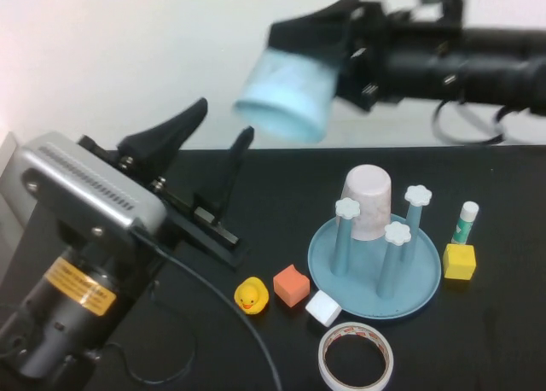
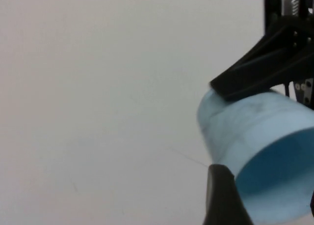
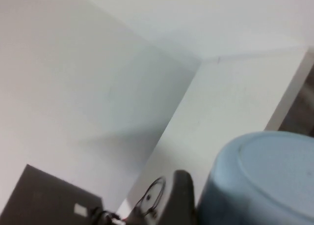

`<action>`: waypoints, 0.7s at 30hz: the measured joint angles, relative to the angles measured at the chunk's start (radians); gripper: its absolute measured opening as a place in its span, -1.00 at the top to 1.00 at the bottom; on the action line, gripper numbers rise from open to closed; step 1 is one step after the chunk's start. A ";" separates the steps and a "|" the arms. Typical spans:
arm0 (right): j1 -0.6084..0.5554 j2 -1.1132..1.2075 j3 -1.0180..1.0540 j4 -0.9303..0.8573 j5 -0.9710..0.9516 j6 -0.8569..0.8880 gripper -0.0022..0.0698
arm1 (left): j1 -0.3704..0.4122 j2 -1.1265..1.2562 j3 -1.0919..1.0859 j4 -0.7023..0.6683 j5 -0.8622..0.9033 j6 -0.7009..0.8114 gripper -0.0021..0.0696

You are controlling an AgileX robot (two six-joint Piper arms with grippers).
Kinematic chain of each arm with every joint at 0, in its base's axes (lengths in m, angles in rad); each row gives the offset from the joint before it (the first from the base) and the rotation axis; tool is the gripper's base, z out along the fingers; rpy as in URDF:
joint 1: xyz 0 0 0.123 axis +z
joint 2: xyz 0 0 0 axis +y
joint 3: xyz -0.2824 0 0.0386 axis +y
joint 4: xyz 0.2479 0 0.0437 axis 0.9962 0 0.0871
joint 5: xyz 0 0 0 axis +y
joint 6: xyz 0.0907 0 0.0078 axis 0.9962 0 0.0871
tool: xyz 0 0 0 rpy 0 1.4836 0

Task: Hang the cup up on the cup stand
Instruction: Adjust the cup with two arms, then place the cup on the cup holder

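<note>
While the right pincer (image 1: 311, 45) hangs high above the counter (image 1: 503, 340), it is clenched on the cup (image 1: 286, 96), black fingers clamped over the cup's base end. Cup is tipped, open rim pointing mostly down and slightly toward the robot's left; the left wrist view shows a finger (image 2: 265, 68) pressed on the cup (image 2: 265, 151) wall, mouth open to that camera. The right wrist view shows the cup's (image 3: 260, 181) closed bottom.

Stand (image 1: 375, 267) sits on the counter well below the right pincer, a bit toward the robot's right. A pink cup (image 1: 368, 201) sits upside down on one peg; three flower-capped pegs are bare.

Left pincer (image 1: 209, 148) is high over the counter, roughly level with and left of the cup, fingers spread wide, released, holding nothing.

Near the stand: duck (image 1: 252, 295), orange cube (image 1: 290, 285), white cube (image 1: 323, 308), tape roll (image 1: 356, 357), yellow cube (image 1: 459, 261), glue stick (image 1: 465, 222).
</note>
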 joint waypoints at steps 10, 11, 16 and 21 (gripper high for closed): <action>-0.262 -0.107 -0.003 -0.120 0.208 -0.248 -0.69 | 0.000 -0.225 0.000 -0.003 0.380 -0.001 0.50; -0.287 -0.119 -0.003 -0.170 0.219 -0.269 -0.69 | 0.000 -0.254 0.000 -0.008 0.459 -0.001 0.65; -0.373 -0.178 0.038 -0.333 0.201 -0.393 -0.69 | 0.000 -0.373 0.002 -0.080 0.773 -0.001 0.90; -0.390 -0.215 0.214 -0.159 0.119 -0.832 -0.69 | 0.000 -0.457 0.002 -0.105 0.930 -0.001 0.94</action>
